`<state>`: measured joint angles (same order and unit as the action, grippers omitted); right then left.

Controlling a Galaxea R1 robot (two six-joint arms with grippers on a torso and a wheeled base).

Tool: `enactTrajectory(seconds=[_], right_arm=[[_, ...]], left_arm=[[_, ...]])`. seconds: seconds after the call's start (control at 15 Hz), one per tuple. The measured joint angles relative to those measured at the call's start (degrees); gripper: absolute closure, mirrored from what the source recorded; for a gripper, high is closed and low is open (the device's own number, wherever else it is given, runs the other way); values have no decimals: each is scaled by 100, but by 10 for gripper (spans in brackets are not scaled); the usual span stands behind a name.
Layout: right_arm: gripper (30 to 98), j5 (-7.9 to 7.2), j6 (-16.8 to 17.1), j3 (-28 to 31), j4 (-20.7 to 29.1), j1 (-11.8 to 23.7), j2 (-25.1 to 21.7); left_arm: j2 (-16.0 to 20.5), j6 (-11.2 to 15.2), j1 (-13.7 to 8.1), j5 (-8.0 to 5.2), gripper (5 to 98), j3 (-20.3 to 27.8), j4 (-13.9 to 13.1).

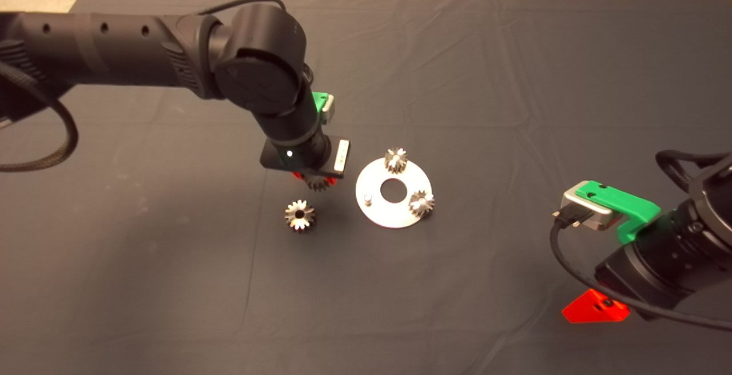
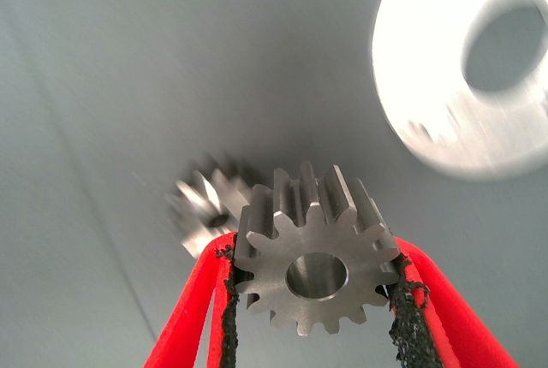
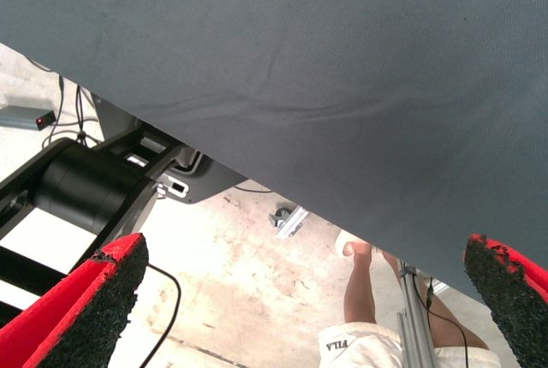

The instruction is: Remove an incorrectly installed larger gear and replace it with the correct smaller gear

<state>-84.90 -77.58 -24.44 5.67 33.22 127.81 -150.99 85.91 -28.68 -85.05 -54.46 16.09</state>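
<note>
Mat (image 1: 514, 78) covers the whole table, dark and creased. The left arm reaches in over its middle, and the right gripper (image 1: 595, 308) sits parked at the lower right edge. Its fingers are spread wide on nothing; its wrist view shows only the mat's edge, the floor and a person's leg (image 3: 364, 287).

The round silver plate (image 1: 393, 218) lies flat near the centre of the mat. Two gears stand on it, one at its far rim (image 1: 396, 160) and one at its right rim (image 1: 421, 203).

The larger gear (image 1: 299, 215) is already off the plate. It rests on the mat to the plate's left, apart from it and below the left gripper (image 1: 316, 181), so the removal half looks done.

That gripper is clamped on the smaller gear (image 2: 312, 270), a pad on each side of its teeth and the bore facing the wrist camera. It holds the gear near the plate's left edge and not yet over it.

A short peg (image 1: 368, 198) stands bare on the plate's left side. This is probably the seat to fill, though the blurred wrist view does not confirm it. What is left, by my reading, is to carry the gear over that peg, lower the bore onto it and let go.
</note>
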Motion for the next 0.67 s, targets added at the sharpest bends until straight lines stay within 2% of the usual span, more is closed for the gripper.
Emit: enactTrajectory(seconds=[0.13, 0.27, 0.53, 0.67], right_arm=[[308, 0, 0, 0, 0, 1, 0], [308, 0, 0, 0, 0, 1, 1], [308, -2, 0, 0, 0, 1, -2], [308, 0, 0, 0, 0, 1, 0]], left_arm=[[-58, 1, -27, 18, 677, 27, 5], [-133, 0, -42, -26, 677, -11, 5], [-721, -21, -44, 1, 677, -478, 5], [-861, -27, -41, 7, 679, -596, 2]])
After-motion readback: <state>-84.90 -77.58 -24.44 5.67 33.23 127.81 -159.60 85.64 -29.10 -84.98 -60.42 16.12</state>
